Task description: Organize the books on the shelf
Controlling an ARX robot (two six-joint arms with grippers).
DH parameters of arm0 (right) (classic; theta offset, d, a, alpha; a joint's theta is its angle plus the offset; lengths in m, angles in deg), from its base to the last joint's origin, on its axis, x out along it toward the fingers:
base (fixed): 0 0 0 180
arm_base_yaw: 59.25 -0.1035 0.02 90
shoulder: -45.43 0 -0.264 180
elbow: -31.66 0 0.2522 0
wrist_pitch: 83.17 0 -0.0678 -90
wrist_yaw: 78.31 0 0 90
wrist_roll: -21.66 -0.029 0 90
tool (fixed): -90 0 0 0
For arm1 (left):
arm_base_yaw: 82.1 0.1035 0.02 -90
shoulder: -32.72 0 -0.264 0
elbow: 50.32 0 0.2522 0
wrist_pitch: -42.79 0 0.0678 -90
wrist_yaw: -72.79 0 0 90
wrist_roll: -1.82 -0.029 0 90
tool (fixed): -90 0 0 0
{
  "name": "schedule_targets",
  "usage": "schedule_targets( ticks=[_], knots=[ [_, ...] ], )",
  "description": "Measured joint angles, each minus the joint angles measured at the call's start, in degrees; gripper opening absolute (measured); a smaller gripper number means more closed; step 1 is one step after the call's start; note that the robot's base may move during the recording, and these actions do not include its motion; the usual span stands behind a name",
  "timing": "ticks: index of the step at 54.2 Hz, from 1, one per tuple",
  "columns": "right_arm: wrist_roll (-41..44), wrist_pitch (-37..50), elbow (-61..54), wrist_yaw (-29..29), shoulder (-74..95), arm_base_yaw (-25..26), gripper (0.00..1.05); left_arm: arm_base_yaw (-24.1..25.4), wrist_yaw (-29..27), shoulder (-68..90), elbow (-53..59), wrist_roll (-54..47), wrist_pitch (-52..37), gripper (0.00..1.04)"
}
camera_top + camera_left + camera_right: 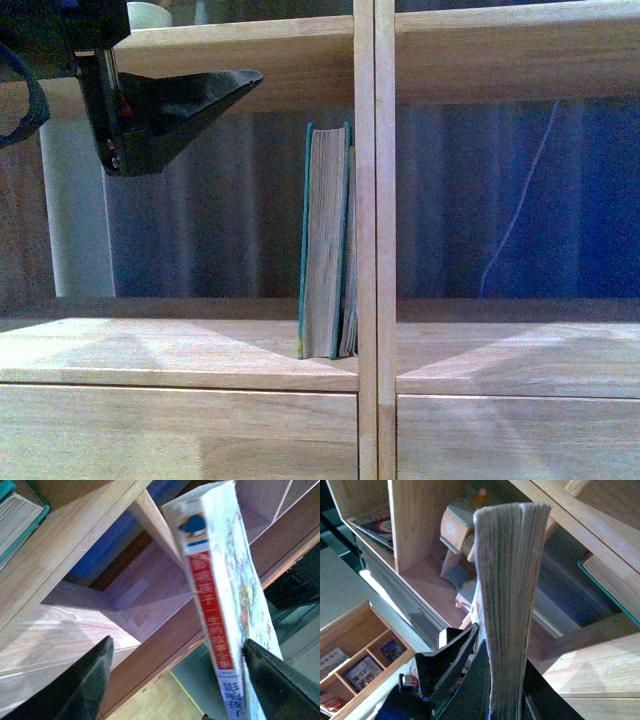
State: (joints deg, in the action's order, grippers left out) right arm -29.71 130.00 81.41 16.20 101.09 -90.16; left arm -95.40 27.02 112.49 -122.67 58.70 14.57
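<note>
The thick teal book (325, 240) stands upright on the light-wood shelf (180, 350), against the central divider (375, 200). It also shows in the left wrist view (15, 515) and the right wrist view (615, 585). My right gripper (505, 700) is shut on the white paperback (510, 605), holding it upright with its page edges towards the camera. In the left wrist view the paperback's red-white spine (212, 595) sits between the fingers of my open left gripper (182, 680), close to one finger (280, 685). My left gripper (170, 110) is at the upper left of the front view. The paperback does not show there.
A white cup (148, 14) stands on the top board. A darker wooden cabinet (355, 655) with small compartments holding books sits low beside the shelf. Wooden toys (455, 530) stand in an upper compartment. The right-hand bay (510, 200) shows only a blue backdrop.
</note>
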Motion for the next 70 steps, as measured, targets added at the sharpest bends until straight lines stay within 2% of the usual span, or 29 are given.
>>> schedule_targets(
  ticks=[19,23,33,63,66,70],
  knots=[
    [0.2,-0.6,-0.2,0.5,0.0,0.0,0.07,0.0,-1.3,-0.1,0.0,0.1,-0.2,0.17],
    [0.2,-0.6,-0.4,0.7,0.0,0.1,0.07,0.0,-1.7,-0.4,-0.1,1.9,-0.2,0.11],
    [0.2,-1.3,-0.6,0.3,0.0,0.2,0.07,0.0,-1.9,-0.8,-0.2,3.2,-0.2,0.07],
    [0.0,-4.6,-0.5,-1.0,-0.3,2.3,0.93,0.0,-1.9,-0.8,-0.2,-0.1,1.6,0.07],
    [0.1,-5.4,-0.5,-1.3,-0.4,3.7,0.99,0.2,-1.9,-0.8,-0.2,-0.5,1.9,0.07],
    [1.0,-6.5,-0.5,-1.6,-0.7,6.5,0.98,0.6,-1.9,-0.8,-0.2,-0.9,2.4,0.07]
  ],
)
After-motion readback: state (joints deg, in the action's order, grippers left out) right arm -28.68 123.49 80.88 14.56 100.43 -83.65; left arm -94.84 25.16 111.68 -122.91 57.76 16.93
